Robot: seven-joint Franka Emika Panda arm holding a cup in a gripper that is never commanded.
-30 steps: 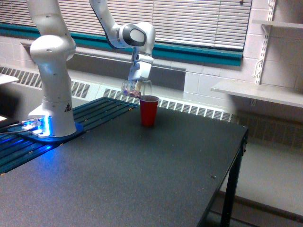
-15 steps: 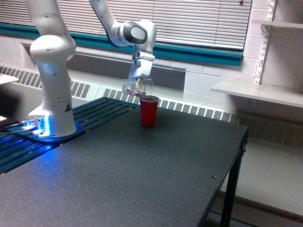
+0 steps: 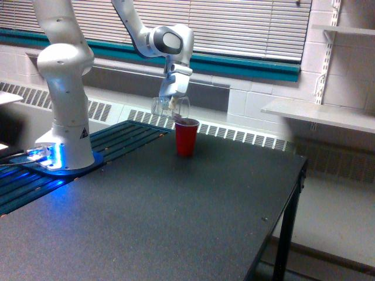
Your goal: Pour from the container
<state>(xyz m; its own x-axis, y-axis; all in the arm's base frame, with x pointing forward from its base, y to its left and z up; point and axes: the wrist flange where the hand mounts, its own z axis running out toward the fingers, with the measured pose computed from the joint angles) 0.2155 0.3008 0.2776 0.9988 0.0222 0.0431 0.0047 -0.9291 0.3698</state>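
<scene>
Our claw (image 3: 170, 100) hangs below the white arm (image 3: 64, 88), clamped on the clear cup (image 3: 170, 106); the fingers themselves are too small and blurred for us to trace, but the cup hangs off the table in their hold. We see that cup tipped over on its side, long axis close to level and running across the exterior view, with the end on the exterior view's right dipping slightly toward the red cup (image 3: 187, 137). That lower end sits just above the red cup's rim, on its left side in this view; whether the two touch we cannot tell. Its contents are too faint for us to make out. On the arm's white base we find a small dark triangular sticker (image 3: 84, 133), its marking unreadable. The red cup stands upright on the dark table (image 3: 176, 222), near its back edge.
</scene>
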